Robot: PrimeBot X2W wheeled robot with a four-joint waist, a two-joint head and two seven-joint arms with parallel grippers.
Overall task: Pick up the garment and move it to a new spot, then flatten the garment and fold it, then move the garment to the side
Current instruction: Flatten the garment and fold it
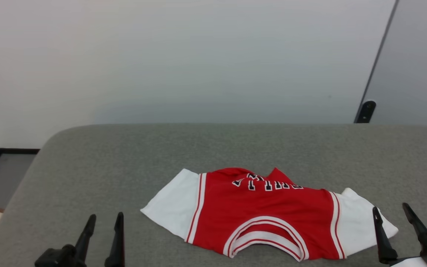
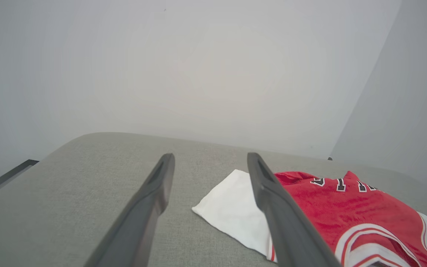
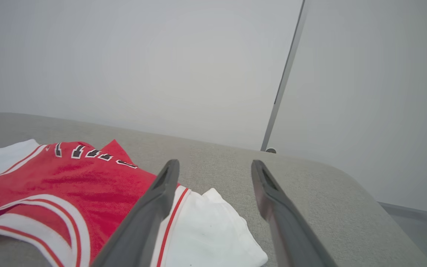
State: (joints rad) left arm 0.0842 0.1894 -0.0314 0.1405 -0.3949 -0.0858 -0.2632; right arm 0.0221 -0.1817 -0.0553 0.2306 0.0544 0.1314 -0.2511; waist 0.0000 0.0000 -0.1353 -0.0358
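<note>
Now | left gripper [image 1: 106, 215] spread wide, empty | right gripper [image 1: 390, 206] spread wide, empty

Grey cushion [image 1: 124, 159] gave open room L, R & behind garment [image 1: 261, 211], which lay mid-front. Wall [image 1: 198, 55] bounded far edge; small dark fitting [image 1: 364, 111] stood back R.

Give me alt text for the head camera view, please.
A red garment with white sleeves lies on a grey padded surface, neckline toward the camera. The left gripper and right gripper stand open and empty at the lower corners.
</note>
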